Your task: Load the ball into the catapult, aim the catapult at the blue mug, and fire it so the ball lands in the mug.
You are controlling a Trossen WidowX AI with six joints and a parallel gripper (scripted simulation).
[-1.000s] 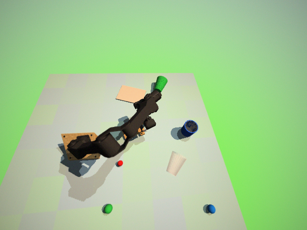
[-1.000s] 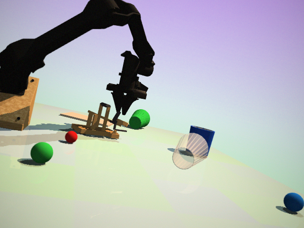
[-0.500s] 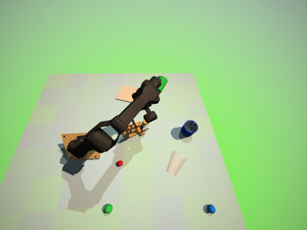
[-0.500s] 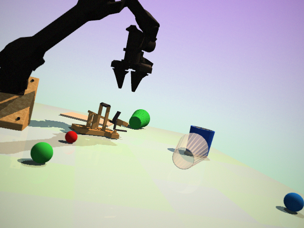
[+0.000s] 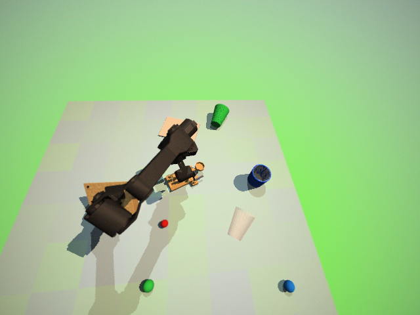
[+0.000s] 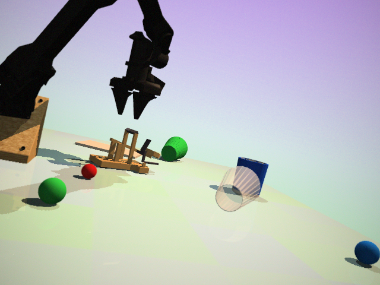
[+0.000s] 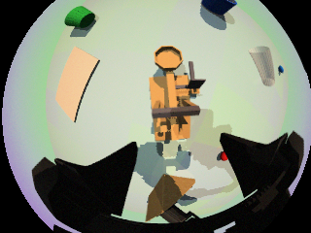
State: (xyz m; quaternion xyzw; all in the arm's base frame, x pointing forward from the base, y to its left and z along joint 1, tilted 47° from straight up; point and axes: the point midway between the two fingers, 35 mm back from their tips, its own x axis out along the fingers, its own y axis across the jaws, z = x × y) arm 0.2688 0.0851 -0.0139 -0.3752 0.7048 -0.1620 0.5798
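The wooden catapult (image 5: pixel 172 186) (image 6: pixel 118 164) (image 7: pixel 156 89) stands on the table. Its throwing arm lies low, and the round cup (image 5: pixel 199 166) (image 6: pixel 153 153) (image 7: pixel 168 58) at its end looks empty. In the wrist view the cup points up the picture, left of the blue mug (image 5: pixel 254 182) (image 6: pixel 261 171) (image 7: pixel 219 6), which stands upright. The small red ball (image 5: pixel 164 223) (image 6: pixel 88 171) (image 7: pixel 224 156) lies on the table beside the catapult. My gripper (image 6: pixel 128 116) (image 7: pixel 181 142) is open and empty above the catapult; the top view hides its fingertips.
A clear ribbed cup (image 5: pixel 241 224) (image 6: pixel 230 198) (image 7: pixel 262 65) lies near the mug. A green cup (image 5: pixel 219 115) (image 6: pixel 176 148) lies at the back, near a flat tan board (image 5: pixel 167 126) (image 7: pixel 78 83). A green ball (image 5: pixel 147 285) (image 6: pixel 51 190) and a blue ball (image 5: pixel 289 286) (image 6: pixel 366 252) lie farther off.
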